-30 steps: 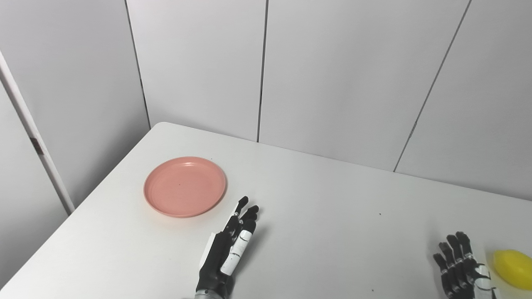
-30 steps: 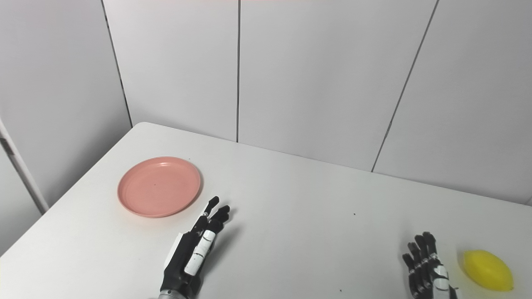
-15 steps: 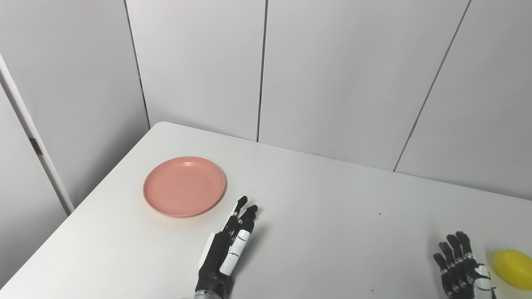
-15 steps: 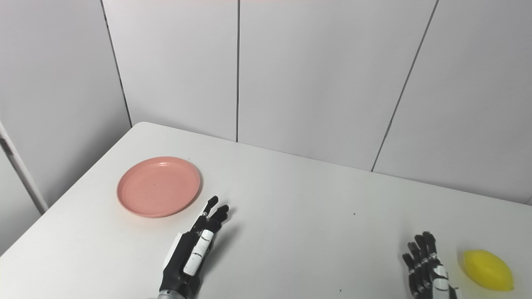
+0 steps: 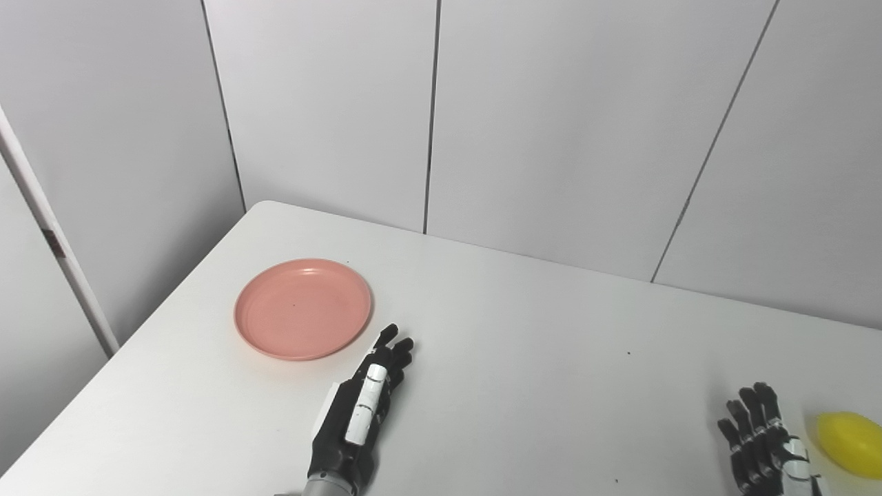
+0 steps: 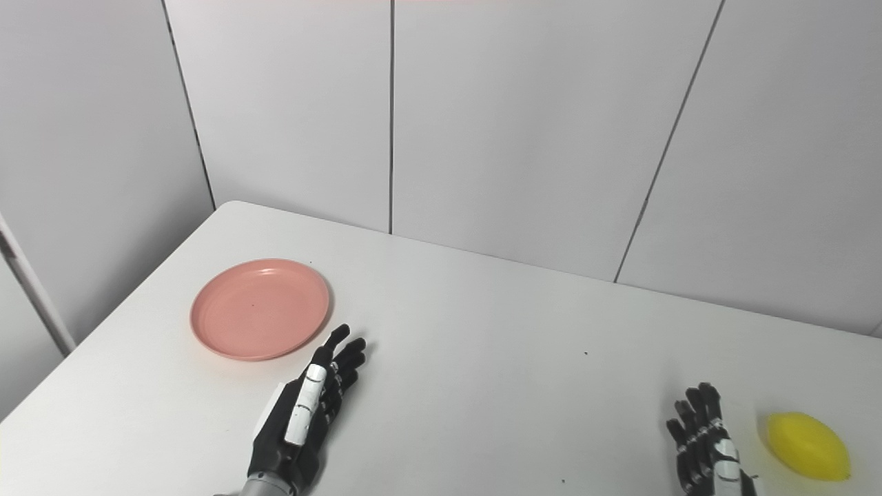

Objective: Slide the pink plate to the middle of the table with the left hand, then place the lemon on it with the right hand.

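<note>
Desk (image 5: 524,386): white, rounded far-left corner; grey panel wall (image 5: 551,124) behind w/ dark vertical seams.
Plate (image 5: 303,308): pink, round, lying flat on desk at approx 10 o'clock from desk centre, near left edge. Nothing on it.
Left hand (image 5: 358,417): black w/ white strip along one finger; enters from bottom edge, left of centre. Fingers (image 5: 391,348) extended, lying close alongside each other, aimed approx 1 o'clock. Holds nothing. Fingertips just beside plate's near-right rim, at approx 4 o'clock from plate; small gap visible, no contact. Can't tell whether palm rests on desk or hangs just above; shadow tight on its right side.
Right hand (image 6: 706,448): black, bottom-right corner, partly cut off by frame edge. Fingers straight, slightly spread, pointing approx 12 o'clock. Holds nothing.
Lemon (image 6: 807,446): yellow, on desk at far right, approx 4 o'clock from desk centre; at 3 o'clock from right hand, near but not touching. In left eye view partly cut by frame's right edge.
Plate vs lemon: well apart, opposite sides of desk.
Misc: a few tiny dark specks (image 5: 628,354) on desk surface, right of centre. White post (image 5: 55,241) leaning at far left, beyond desk edge.
</note>
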Motion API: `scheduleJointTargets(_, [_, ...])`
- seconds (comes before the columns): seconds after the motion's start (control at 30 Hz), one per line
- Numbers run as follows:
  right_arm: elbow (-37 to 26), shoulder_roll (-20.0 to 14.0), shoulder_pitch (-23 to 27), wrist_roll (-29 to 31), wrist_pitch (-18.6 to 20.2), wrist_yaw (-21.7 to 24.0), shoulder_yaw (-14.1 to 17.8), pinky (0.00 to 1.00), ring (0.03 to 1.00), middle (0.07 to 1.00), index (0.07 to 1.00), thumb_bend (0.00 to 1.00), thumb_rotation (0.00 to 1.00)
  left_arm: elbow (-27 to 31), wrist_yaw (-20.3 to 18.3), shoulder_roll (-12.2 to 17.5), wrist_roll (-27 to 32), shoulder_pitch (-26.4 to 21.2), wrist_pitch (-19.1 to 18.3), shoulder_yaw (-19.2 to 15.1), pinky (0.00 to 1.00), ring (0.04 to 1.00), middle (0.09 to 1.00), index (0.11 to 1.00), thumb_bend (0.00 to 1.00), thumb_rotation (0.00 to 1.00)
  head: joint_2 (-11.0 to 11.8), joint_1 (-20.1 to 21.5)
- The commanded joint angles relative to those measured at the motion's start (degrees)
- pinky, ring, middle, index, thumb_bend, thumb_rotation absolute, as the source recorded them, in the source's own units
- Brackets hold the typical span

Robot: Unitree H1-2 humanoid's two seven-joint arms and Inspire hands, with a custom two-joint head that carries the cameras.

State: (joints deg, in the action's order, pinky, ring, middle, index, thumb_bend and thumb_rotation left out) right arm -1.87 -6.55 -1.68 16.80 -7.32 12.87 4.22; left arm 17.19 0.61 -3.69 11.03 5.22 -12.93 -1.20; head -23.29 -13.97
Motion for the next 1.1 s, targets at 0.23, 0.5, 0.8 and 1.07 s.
scheduleJointTargets(0.23, [4.81, 1.0, -3.26, -0.11, -2.03, 0.71, -0.44, 1.0, 1.0, 1.0, 1.0, 0.7, 1.0, 7.42, -0.19, 3.15, 2.31, -6.75, -6.47, -2.03, 0.99, 0.935, 0.923, 0.922, 0.87, 0.95, 0.45, 0.32])
scheduleJointTargets(0.5, [5.57, 1.18, -3.0, 0.4, -2.16, 0.98, -0.34, 1.0, 1.0, 1.0, 1.0, 0.66, 1.0, 9.6, 0.13, 4.22, 5.32, -12.23, -10.81, -4.89, 0.95, 0.931, 0.912, 0.858, 0.99, 0.95, 1.04, 0.48])
scheduleJointTargets(0.8, [6.02, 1.23, -2.94, 0.35, -2.45, 1.18, -0.44, 1.0, 1.0, 1.0, 1.0, 0.64, 1.0, 9.24, -0.2, 7.81, 6.83, -17.12, -10.8, -8.13, 0.91, 0.875, 0.859, 0.801, 1.0, 0.98, 1.27, 0.59])
scheduleJointTargets(1.07, [6.3, 1.25, -2.9, -0.02, -2.59, 0.96, -0.41, 1.0, 1.0, 1.0, 1.0, 0.64, 1.0, -1.23, -1.77, 13.65, 7.96, -21.33, -3.81, -13.46, 0.79, 0.8, 0.795, 0.81, 1.0, 0.95, 1.33, 0.64])
